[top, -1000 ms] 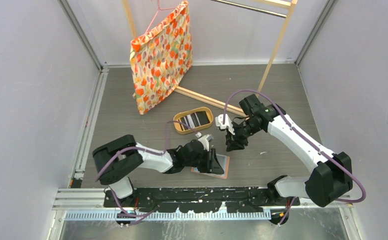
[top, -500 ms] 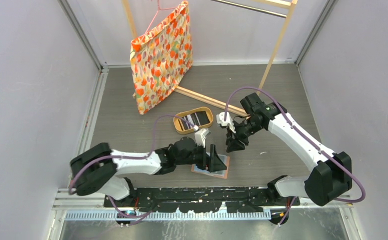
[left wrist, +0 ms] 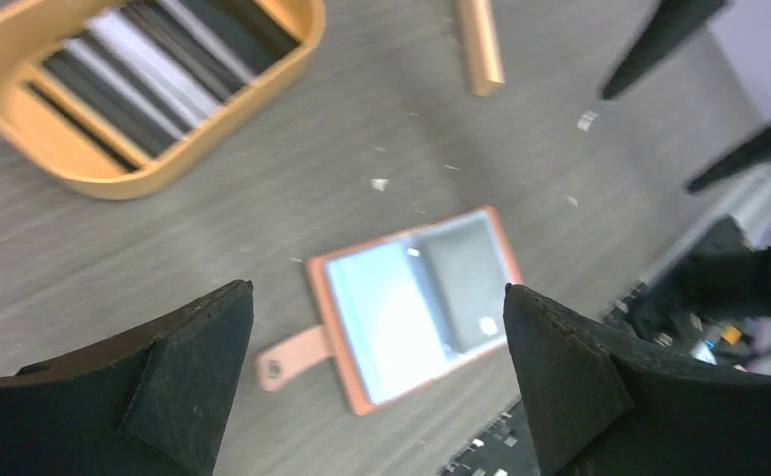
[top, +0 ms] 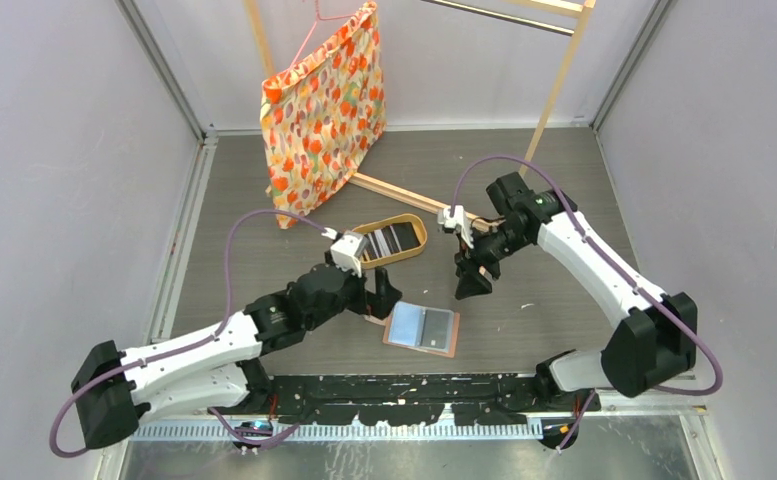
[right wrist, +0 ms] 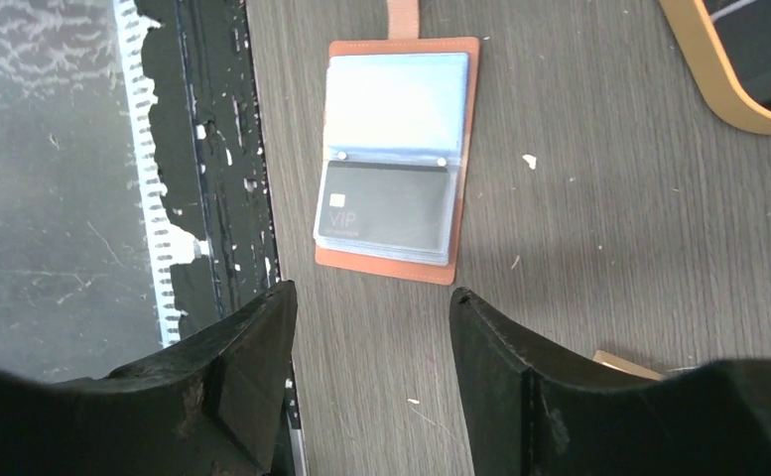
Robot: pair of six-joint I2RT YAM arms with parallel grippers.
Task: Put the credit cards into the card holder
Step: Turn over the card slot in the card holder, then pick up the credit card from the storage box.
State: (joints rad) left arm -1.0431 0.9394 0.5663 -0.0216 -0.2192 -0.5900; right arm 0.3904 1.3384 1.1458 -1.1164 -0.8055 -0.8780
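Observation:
The card holder (top: 422, 328) lies open and flat near the table's front edge, salmon rim up, tab to the left. A black credit card (right wrist: 386, 208) marked VIP sits in its dark pocket; the light-blue pocket (left wrist: 386, 317) is beside it. Several more credit cards (top: 390, 238), black, grey and white, lie in the oval wooden tray (top: 357, 257). My left gripper (top: 382, 293) hangs open just left of the holder, holding nothing; in its wrist view (left wrist: 377, 290) the holder (left wrist: 411, 302) shows between the fingers. My right gripper (top: 469, 280) is open and empty, above and behind the holder (right wrist: 396, 159).
A floral bag (top: 324, 110) hangs on a pink hanger at the back. A wooden rack's post (top: 554, 90) and floor bar (top: 414, 200) stand behind the tray. The black base rail (top: 404, 390) runs along the near edge. Grey walls close in on both sides.
My left gripper has let go of the card holder, opened wide and drawn back to the left. The right gripper has opened wider. The holder now lies uncovered.

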